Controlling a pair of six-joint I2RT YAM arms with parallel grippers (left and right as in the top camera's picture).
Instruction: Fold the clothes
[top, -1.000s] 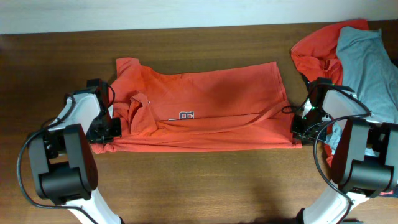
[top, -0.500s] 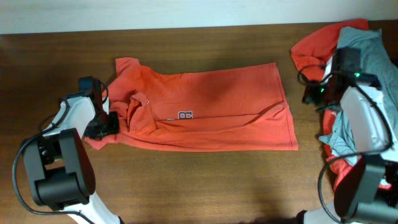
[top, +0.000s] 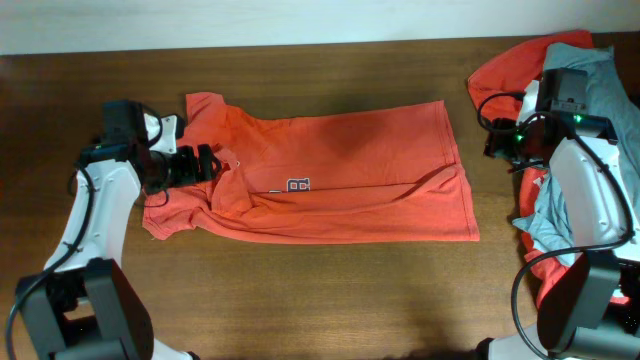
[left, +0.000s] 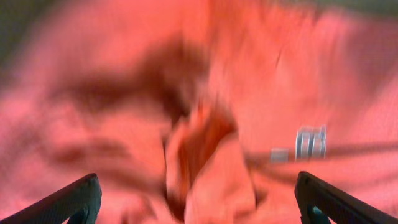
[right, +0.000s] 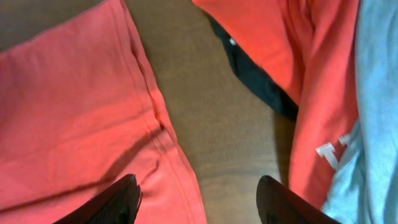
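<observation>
Overhead: orange-red shirt (top: 340, 170) flat; clothes pile (top: 615, 105) far right. Left fingers (left: 68, 202), right fingers (right: 118, 199) spread, empty.

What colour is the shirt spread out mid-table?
The shirt is orange-red, clearest in the overhead view.

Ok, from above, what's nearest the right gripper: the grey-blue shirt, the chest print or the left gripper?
1. The grey-blue shirt, just right of the right gripper.
2. The chest print, mid-table.
3. The left gripper, far left.
</observation>
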